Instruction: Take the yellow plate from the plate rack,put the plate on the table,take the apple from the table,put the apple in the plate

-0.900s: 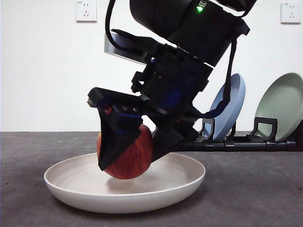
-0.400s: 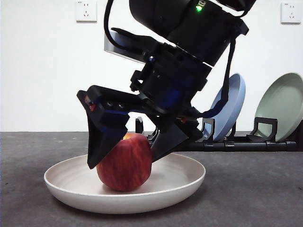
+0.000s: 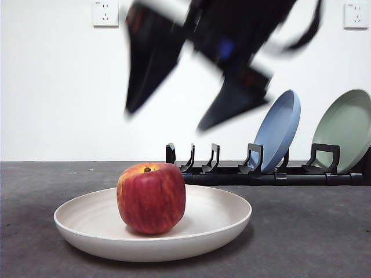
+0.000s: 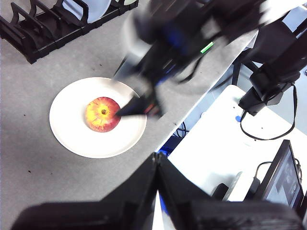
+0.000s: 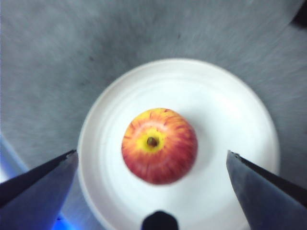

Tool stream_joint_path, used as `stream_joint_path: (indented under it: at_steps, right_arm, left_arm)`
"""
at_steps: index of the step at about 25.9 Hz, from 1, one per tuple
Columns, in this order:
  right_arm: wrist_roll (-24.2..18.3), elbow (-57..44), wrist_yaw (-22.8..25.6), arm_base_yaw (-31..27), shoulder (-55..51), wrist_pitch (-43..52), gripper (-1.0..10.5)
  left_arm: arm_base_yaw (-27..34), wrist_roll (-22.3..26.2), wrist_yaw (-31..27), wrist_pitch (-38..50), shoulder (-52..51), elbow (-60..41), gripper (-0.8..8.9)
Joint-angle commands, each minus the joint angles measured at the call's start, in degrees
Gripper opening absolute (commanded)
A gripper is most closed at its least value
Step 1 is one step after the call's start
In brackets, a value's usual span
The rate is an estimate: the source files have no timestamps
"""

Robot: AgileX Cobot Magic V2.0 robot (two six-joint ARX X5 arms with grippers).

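The red apple (image 3: pixel 151 198) sits upright in the middle of the pale cream plate (image 3: pixel 232 215), which lies flat on the dark grey table (image 3: pixel 313 237). My right gripper (image 3: pixel 168 119) is open and empty, blurred, well above the apple. In the right wrist view its jaws stand wide apart on either side of the apple (image 5: pixel 159 144) and the plate (image 5: pixel 230 110) below. My left gripper (image 4: pixel 156 155) is shut and empty, held high over the table's near edge; its view shows the apple (image 4: pixel 102 113) in the plate (image 4: pixel 72 132).
The black plate rack (image 3: pixel 272 176) stands at the back right, holding a blue plate (image 3: pixel 278 130) and a sage-green plate (image 3: pixel 345 130). It also shows in the left wrist view (image 4: pixel 43 33). A monitor and cables lie beyond the table edge.
My right gripper let go of the apple, which now rests in the plate, and has risen well above it with its jaws open.
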Motion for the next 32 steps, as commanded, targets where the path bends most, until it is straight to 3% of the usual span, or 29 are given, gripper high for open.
stream_joint_path:
  at_steps: [1, 7, 9, 16, 19, 21, 27, 32]
  right_arm:
    - [1.05, 2.62, 1.14, 0.07, -7.13, -9.03, 4.1]
    - [1.05, 11.23, 5.16, 0.07, -20.35, -25.86, 0.5]
    - [1.05, 14.32, 6.47, 0.07, -23.54, -30.47, -0.2]
    - [1.92, 22.71, 8.44, 0.07, -30.36, -42.82, -0.1]
    - [1.92, 25.03, 8.52, 0.07, -31.15, -45.9, 0.0]
    - [4.44, 26.84, 9.05, 0.07, -31.19, -48.7, 0.0]
    - [4.44, 28.41, 10.67, 0.07, -30.95, -56.61, 0.0]
    - [4.44, 28.46, 12.68, 0.07, -30.84, -56.92, 0.0]
  left_arm:
    - [-0.2, -0.11, -0.02, 0.31, 0.15, -0.17, -0.04]
    - [-0.2, -0.11, -0.04, 0.31, 1.05, -0.17, -0.04]
    - [-0.2, -0.13, -0.02, 0.31, 1.6, -0.15, -0.04]
    - [-0.2, -0.11, 0.0, 0.31, 3.98, -0.13, -0.04]
    - [-0.2, -0.11, 0.0, 0.31, 4.42, -0.13, -0.04]
    - [-0.2, -0.11, 0.0, 0.31, 4.74, -0.13, -0.04]
    - [-0.2, -0.11, 0.0, 0.31, 7.19, -0.13, -0.04]
    - [0.79, 0.61, -1.27, 0.72, 10.19, -0.13, -0.04]
